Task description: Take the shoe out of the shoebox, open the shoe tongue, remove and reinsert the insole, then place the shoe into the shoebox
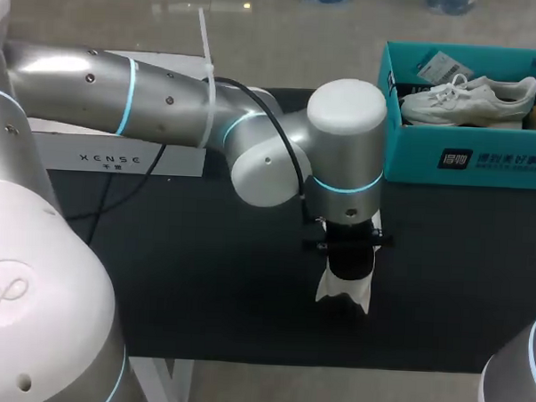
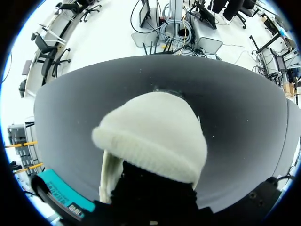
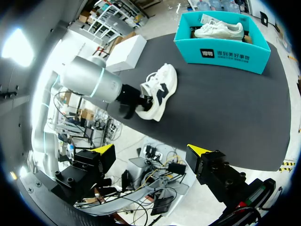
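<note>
Shoe (image 3: 162,87) mid-tabletop (image 1: 202,287), out of box (image 1: 470,161), left pincer (image 3: 139,100) at its heel, likely pinning it for tongue work, grip hidden so can't tell; right pincer (image 3: 151,151) wide, well apart.

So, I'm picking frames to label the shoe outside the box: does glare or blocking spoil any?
Head view: the left arm covers most of the shoe. Left wrist view: the shoe fills the foreground, no glare. Right wrist view: shoe nearly whole, evenly lit.
</note>
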Robot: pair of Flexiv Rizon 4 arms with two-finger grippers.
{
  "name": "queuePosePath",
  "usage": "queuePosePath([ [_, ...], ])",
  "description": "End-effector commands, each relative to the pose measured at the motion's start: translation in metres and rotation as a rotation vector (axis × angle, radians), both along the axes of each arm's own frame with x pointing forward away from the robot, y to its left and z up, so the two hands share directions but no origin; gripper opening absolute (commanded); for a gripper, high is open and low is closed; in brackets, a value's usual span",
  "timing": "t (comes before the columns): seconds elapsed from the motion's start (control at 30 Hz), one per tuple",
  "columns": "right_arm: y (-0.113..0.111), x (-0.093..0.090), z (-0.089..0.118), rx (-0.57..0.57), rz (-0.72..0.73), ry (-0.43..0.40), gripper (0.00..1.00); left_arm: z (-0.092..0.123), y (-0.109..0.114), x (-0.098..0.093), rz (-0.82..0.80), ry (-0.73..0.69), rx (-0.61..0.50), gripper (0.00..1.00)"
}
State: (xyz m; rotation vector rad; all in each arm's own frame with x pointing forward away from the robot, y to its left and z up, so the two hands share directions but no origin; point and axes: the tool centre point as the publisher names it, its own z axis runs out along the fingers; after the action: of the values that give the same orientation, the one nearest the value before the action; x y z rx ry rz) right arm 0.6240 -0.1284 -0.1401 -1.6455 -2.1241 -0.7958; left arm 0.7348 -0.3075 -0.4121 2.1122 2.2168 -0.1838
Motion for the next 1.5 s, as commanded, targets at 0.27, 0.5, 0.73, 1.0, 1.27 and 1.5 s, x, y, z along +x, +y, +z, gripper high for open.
queuePosePath([
  [0.27, 0.000, -0.009, -0.002, 0.016, -0.045, -0.058, 1.00, 0.030, 0.007, 0.008, -0.018, -0.087, -0.013, 0.00],
  [0.5, 0.000, -0.009, -0.002, 0.016, -0.045, -0.058, 1.00, 0.049, -0.004, 0.024, -0.008, -0.151, -0.054, 0.00],
  [0.73, 0.000, -0.009, -0.002, 0.016, -0.045, -0.058, 1.00, 0.047, -0.019, 0.040, -0.011, -0.208, -0.055, 0.00],
  [1.0, 0.000, -0.009, -0.002, 0.016, -0.045, -0.058, 1.00, 0.034, -0.020, 0.054, 0.037, -0.248, -0.041, 0.04],
  [1.27, 0.000, -0.009, -0.002, 0.016, -0.045, -0.058, 1.00, 0.036, -0.009, 0.060, 0.056, -0.267, -0.052, 1.00],
  [1.5, 0.000, -0.009, -0.002, 0.016, -0.045, -0.058, 1.00, 0.037, -0.002, 0.060, 0.062, -0.277, -0.054, 1.00],
])
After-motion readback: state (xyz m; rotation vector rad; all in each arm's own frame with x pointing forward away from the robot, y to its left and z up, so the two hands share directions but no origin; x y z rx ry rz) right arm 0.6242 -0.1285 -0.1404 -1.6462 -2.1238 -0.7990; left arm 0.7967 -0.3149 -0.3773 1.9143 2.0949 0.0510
